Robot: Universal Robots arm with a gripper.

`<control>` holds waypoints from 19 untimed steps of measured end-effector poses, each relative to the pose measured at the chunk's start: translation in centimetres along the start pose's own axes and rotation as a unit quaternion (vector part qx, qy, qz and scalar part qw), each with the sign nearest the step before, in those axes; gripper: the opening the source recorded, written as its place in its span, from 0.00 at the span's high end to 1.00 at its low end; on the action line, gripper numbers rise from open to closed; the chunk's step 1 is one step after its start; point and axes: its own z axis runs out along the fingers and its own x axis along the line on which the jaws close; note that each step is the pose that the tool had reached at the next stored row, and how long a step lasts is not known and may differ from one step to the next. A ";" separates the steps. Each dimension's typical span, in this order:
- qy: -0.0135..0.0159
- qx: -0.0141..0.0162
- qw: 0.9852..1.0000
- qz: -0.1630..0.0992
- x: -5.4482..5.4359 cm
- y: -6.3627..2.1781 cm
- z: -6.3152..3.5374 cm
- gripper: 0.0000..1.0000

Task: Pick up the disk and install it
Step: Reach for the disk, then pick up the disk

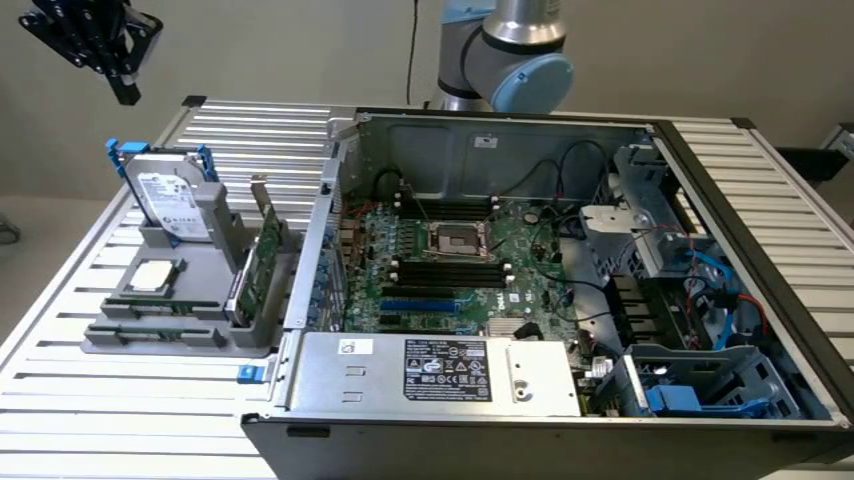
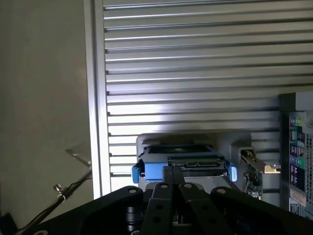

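Silver-grey disk (image 1: 178,200), white label, blue carrier, upright in grey stand (image 1: 174,305) | claw (image 2: 172,172) clenched, empty, high above

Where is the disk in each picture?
Exterior view: the disk stands upright in the grey holder, at the exterior view's left.
Wrist view: the disk is seen edge-on, blue frame showing, just past the gripper.
Shared landmark: the grey holder around the disk.

You'll find the disk (image 1: 174,195) standing on edge in the grey rack (image 1: 160,335) — silver-grey, white label on its face, blue carrier rails rising above it. It sits in the rack's end slot, near upright.
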 end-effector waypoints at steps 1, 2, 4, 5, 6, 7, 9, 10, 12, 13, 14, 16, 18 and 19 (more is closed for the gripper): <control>0.000 0.000 1.000 -0.002 0.2 -0.01 0.01 0.89; 0.000 0.000 1.000 -0.003 0.3 -0.02 0.02 0.89; -0.001 0.000 1.000 -0.006 0.5 -0.03 0.02 0.89; -0.001 0.000 1.000 -0.007 0.5 -0.04 0.02 0.89; -0.001 0.000 1.000 -0.007 0.6 -0.04 0.02 0.89; -0.001 0.000 1.000 -0.007 0.6 -0.04 0.02 0.89; -0.001 0.000 1.000 -0.007 0.6 -0.04 0.02 0.89; -0.001 0.000 1.000 -0.007 0.6 -0.04 0.02 0.89; -0.001 0.000 1.000 -0.007 0.6 -0.04 0.02 0.89; -0.001 0.000 1.000 -0.007 0.6 -0.04 0.02 0.89; -0.001 0.000 1.000 -0.007 0.6 -0.04 0.02 0.89; -0.001 0.000 1.000 -0.007 0.6 -0.04 0.02 0.89; -0.001 0.000 1.000 -0.007 0.6 -0.04 0.02 0.89; -0.001 0.000 1.000 -0.007 0.6 -0.04 0.02 0.89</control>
